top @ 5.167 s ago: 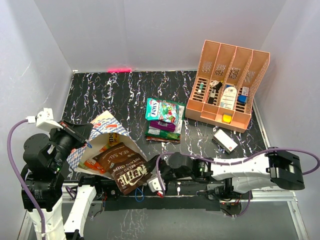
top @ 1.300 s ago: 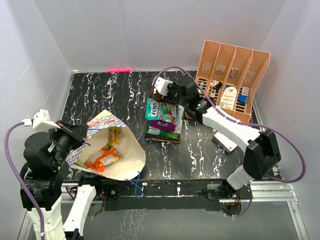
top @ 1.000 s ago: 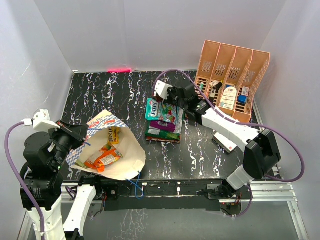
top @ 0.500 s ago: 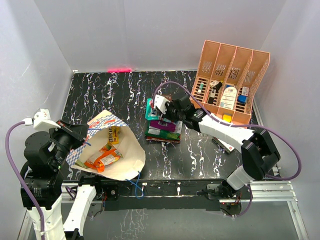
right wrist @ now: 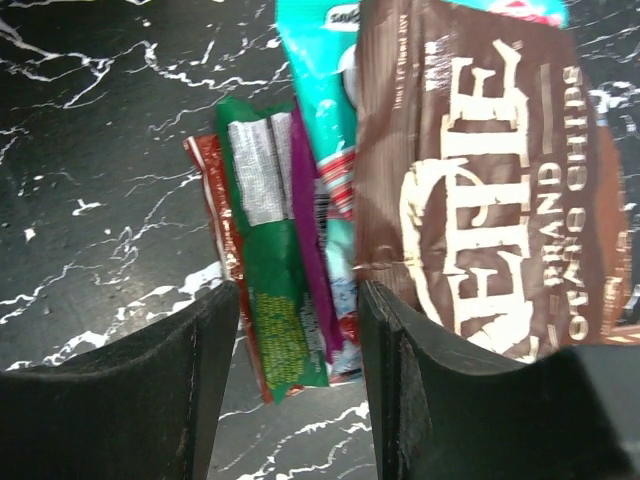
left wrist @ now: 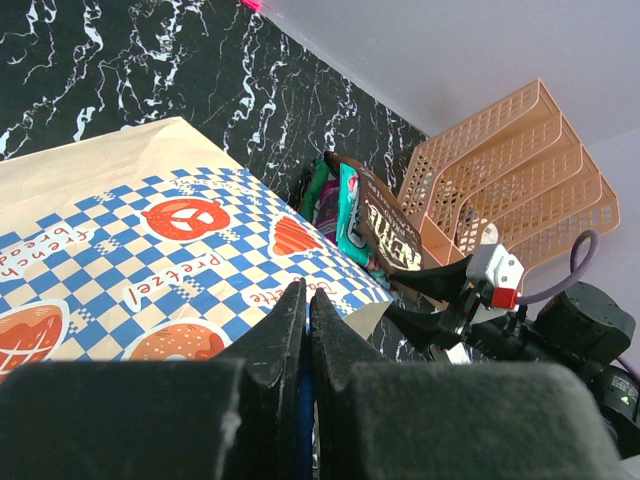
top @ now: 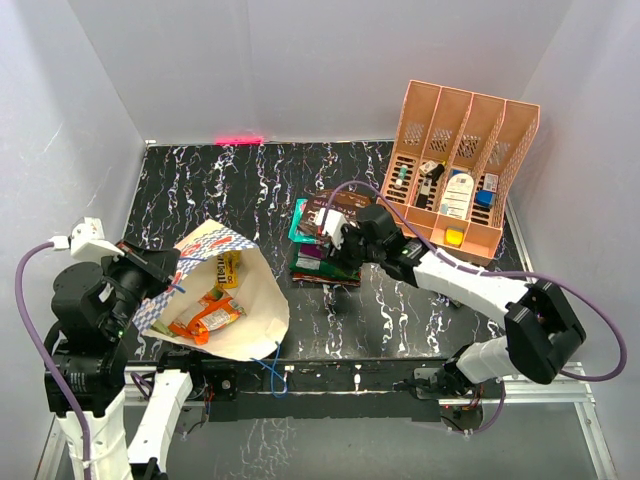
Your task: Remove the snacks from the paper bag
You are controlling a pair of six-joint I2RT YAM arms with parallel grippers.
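Note:
The paper bag (top: pixel 255 310) lies open on its side at the left, with orange wrappers (top: pixel 205 315) and a yellow packet (top: pixel 230 267) inside. My left gripper (top: pixel 165 285) is shut on its blue cord handle, and the checked outside (left wrist: pixel 150 250) fills the left wrist view below that gripper (left wrist: pixel 305 295). Other snacks lie piled mid-table: a brown chip bag (right wrist: pixel 490 190) on top, with teal (right wrist: pixel 325 110), purple (right wrist: pixel 310 240) and green (right wrist: pixel 265 290) packets beneath it. My right gripper (top: pixel 335 240) hovers open over the pile's near edge. Nothing is gripped between its fingers (right wrist: pixel 215 380).
A salmon-orange slotted rack (top: pixel 460 170) holding small bottles stands at the back right, just beyond the pile. White walls close in the black marbled table (top: pixel 220 190) on three sides. The right arm (top: pixel 460 280) stretches across the table's right half.
The right gripper came down from the far side of the pile to its near edge and opened. The brown chip bag it carried now lies on the pile. The left arm stayed still.

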